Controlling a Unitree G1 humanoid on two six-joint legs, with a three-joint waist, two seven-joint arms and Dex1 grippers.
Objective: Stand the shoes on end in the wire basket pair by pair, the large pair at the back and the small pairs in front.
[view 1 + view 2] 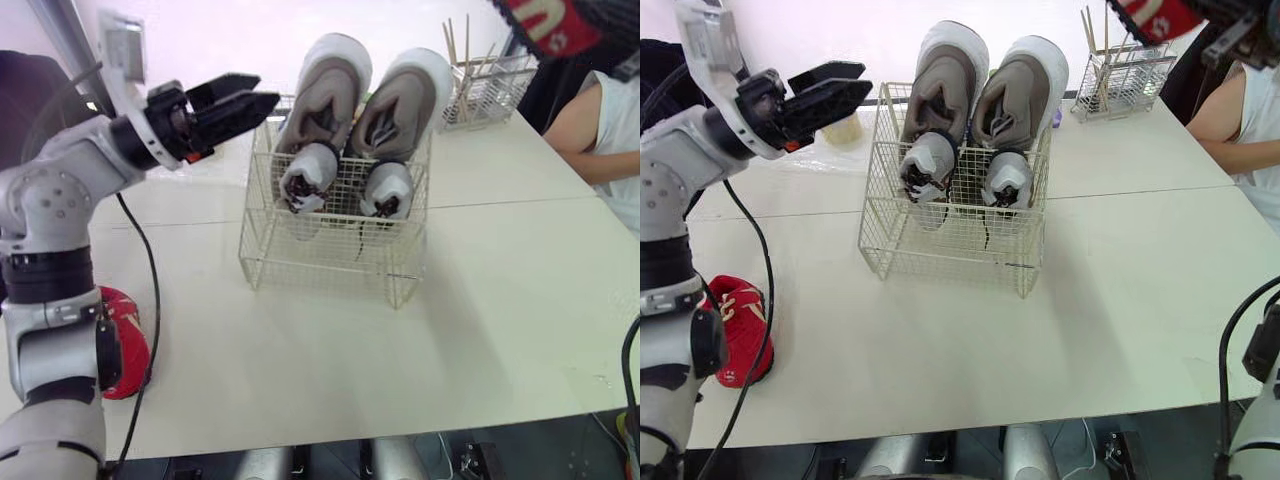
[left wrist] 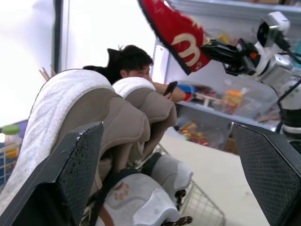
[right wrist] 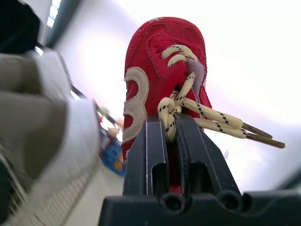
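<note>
The wire basket (image 1: 330, 255) stands mid-table. At its back, two large brown shoes (image 1: 325, 85) (image 1: 405, 95) stand on end; two small grey shoes (image 1: 310, 175) (image 1: 388, 188) stand in front of them. My left gripper (image 1: 262, 105) hovers open at the basket's upper left corner, holding nothing. High at the far right, my right gripper (image 3: 171, 136) is shut on a small red shoe (image 1: 545, 22) at its laces, well above the table. A second red shoe (image 1: 735, 330) lies on the table's left side beside my left arm.
A small wire rack (image 1: 485, 85) with wooden sticks stands at the back right. A person (image 1: 610, 130) sits at the table's right side with an arm on it. A roll of tape (image 1: 845, 130) sits behind the left gripper. A black cable (image 1: 150, 290) hangs along my left arm.
</note>
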